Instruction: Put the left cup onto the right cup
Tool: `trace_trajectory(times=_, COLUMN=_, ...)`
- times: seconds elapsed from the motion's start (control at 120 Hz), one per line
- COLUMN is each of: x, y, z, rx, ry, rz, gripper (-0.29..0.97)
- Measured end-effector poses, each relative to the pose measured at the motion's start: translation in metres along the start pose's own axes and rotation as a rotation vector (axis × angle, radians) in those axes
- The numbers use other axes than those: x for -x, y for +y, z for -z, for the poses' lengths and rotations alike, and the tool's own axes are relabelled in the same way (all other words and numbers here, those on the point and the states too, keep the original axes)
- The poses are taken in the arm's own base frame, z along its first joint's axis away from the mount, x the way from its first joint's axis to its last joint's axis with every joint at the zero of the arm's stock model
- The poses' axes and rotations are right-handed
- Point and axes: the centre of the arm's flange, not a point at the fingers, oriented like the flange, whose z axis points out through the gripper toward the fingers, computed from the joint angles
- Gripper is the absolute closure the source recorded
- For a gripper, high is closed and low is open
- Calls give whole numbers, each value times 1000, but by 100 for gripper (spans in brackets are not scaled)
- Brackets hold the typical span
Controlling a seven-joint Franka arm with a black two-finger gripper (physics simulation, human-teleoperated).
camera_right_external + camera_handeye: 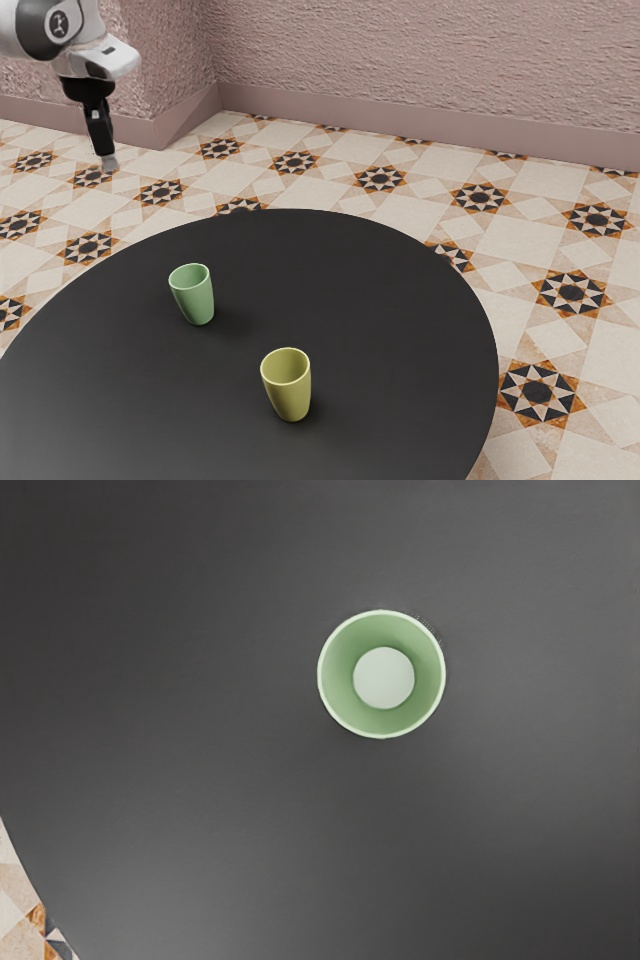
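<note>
My gripper (pixel 108 160) hung high above the black round table (pixel 380 300) and toward the exterior view's upper left, pointing down. From that side angle I could not tell whether it stood open or closed, and it held nothing that I could see.

Straight below my hand's camera lay the table's dark top (pixel 150 680), and on it the green cup (pixel 381 674) stood upright with its mouth open toward me. I could see its pale bottom inside the rim. A corner of patterned floor tile (pixel 20 920) showed past the table's edge.

In the exterior view the green cup (pixel 191 293) stood on the table well below my gripper and apart from it. Nearer the exterior view's right and closer to the camera stood the yellow-green cup (pixel 286 383), also upright. The two were near each other but not touching. Beyond the table lay the tiled floor (pixel 520 230) and a pink wall (pixel 420 50).
</note>
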Motion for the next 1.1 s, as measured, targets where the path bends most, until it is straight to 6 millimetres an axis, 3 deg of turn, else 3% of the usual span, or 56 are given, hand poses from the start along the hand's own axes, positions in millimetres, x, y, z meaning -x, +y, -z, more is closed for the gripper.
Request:
trace_trajectory(times=0.2, x=-79, y=50, z=-3, rx=-5, ry=19, rz=-171, gripper=0)
trace_trajectory(times=0.275, x=-95, y=53, z=-19, rx=-4, ry=14, rz=-197, gripper=0)
trace_trajectory(times=0.4, x=-86, y=29, z=-46, rx=-2, ry=2, rz=-166, gripper=0)
trace_trajectory(times=0.65, x=-98, y=22, z=-92, rx=9, ry=-18, rz=-192, gripper=0)
trace_trajectory(times=1.1, x=-90, y=-17, z=-161, rx=19, ry=-22, rz=-190, gripper=0)
